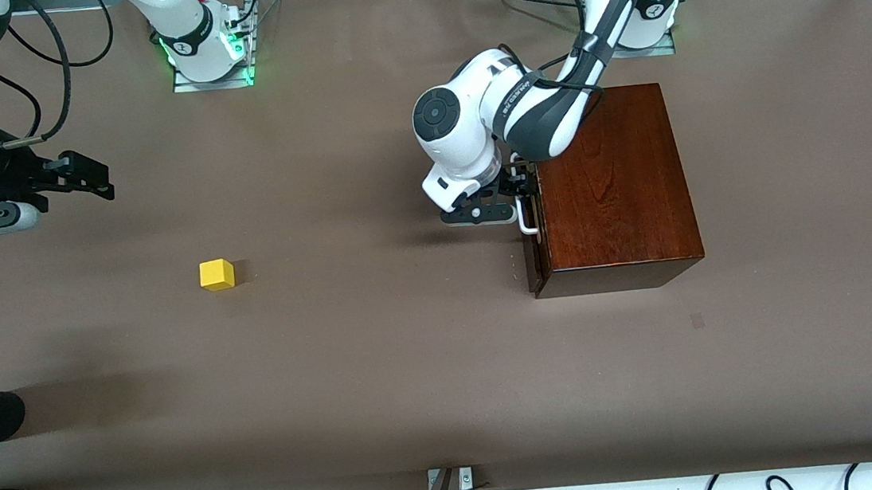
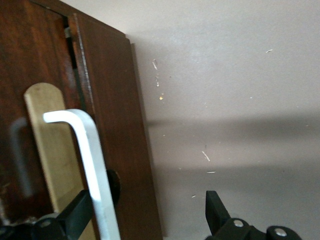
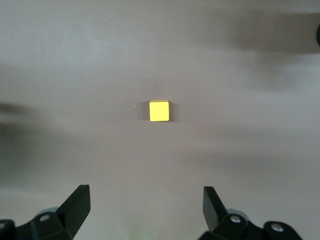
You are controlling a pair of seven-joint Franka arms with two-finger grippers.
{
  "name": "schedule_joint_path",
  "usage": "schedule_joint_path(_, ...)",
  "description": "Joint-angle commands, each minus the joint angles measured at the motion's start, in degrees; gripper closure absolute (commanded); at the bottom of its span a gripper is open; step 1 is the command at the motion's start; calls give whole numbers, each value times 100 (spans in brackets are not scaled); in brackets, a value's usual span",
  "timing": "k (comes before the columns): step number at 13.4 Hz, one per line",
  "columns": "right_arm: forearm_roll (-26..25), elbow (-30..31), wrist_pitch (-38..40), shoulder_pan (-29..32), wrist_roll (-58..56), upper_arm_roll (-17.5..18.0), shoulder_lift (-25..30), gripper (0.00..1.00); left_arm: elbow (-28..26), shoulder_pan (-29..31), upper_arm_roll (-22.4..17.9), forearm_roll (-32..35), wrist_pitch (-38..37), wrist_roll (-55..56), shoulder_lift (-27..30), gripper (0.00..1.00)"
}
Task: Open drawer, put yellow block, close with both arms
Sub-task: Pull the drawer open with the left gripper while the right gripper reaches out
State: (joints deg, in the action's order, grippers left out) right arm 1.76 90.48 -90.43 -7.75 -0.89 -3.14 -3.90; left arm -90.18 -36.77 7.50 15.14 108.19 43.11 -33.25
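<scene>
While my left gripper point(image 1: 520, 189) sits at the drawer point(image 1: 533, 256) front, fingers point(image 2: 75, 217) spread wide around its white handle point(image 1: 526, 216), I see the drawer barely ajar. Toward the right arm's end from the drawer, the yellow block point(image 1: 216, 274) rests on the surface point(image 1: 383, 362); my right gripper point(image 1: 90, 178) waits above, fingers wide.

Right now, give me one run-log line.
left gripper: open at drawer handle | drawer: barely open | right gripper: open, waiting | block: on table
</scene>
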Motion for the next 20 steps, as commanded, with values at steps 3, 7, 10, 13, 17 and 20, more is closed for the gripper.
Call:
schedule_joint_path(3,17,-145,113,45,-25,15,-49,0,228,-94,-3,-597,402,92,-111,0)
schedule_joint_path(7,17,-145,113,37,-25,15,-49,0,281,-269,-3,-1030,966,101,-208,0)
schedule_joint_path(10,17,-145,113,45,-25,7,-49,0,676,-444,-3,-1144,1029,180,-462,0)
schedule_joint_path(13,17,-145,113,45,-25,7,-49,0,939,-454,-3,-1153,1029,233,-586,0)
schedule_joint_path(17,8,-145,78,45,-34,7,-49,0,1169,-454,-12,-1153,985,224,-674,0)
schedule_joint_path(20,-36,-171,-1,106,18,7,-119,0,1213,-445,-47,-1074,522,137,-578,0)
